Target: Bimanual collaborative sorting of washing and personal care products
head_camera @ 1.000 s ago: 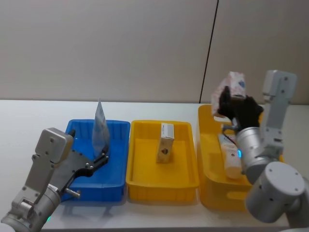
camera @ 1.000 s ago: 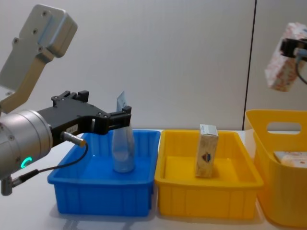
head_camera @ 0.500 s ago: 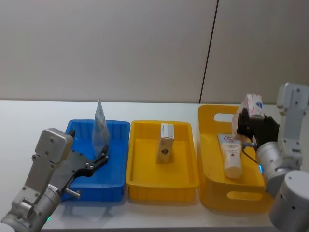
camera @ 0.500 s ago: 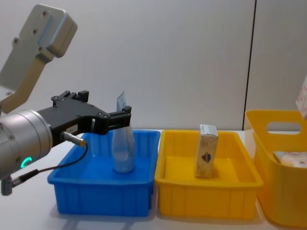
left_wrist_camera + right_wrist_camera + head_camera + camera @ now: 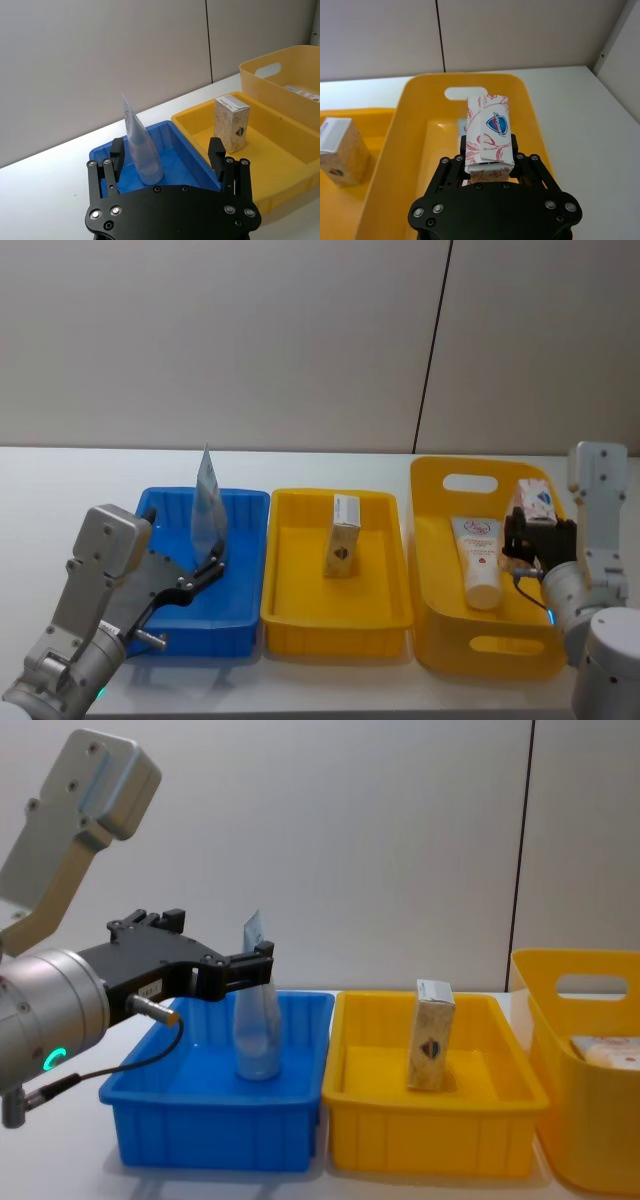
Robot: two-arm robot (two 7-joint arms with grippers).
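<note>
Your right gripper [image 5: 487, 162] has come down from above the yellow bin [image 5: 432, 540], carrying the white carton [image 5: 536, 502] low inside it, just beside the squeeze tube [image 5: 478, 558].

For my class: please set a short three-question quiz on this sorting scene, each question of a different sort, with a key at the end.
1. True or false: the left gripper is shut on the pale tube.
2. Multiple choice: where does the beige carton stand? A) blue tray B) middle yellow tray C) yellow handled bin
3. Fill in: the right gripper holds the white patterned carton over the ____.

Key
1. False: its fingers stand open, apart from the tube, which stands upright in the blue tray.
2. B: upright in the middle yellow tray.
3. Yellow handled bin, where the white tube with a red logo lies.
</note>
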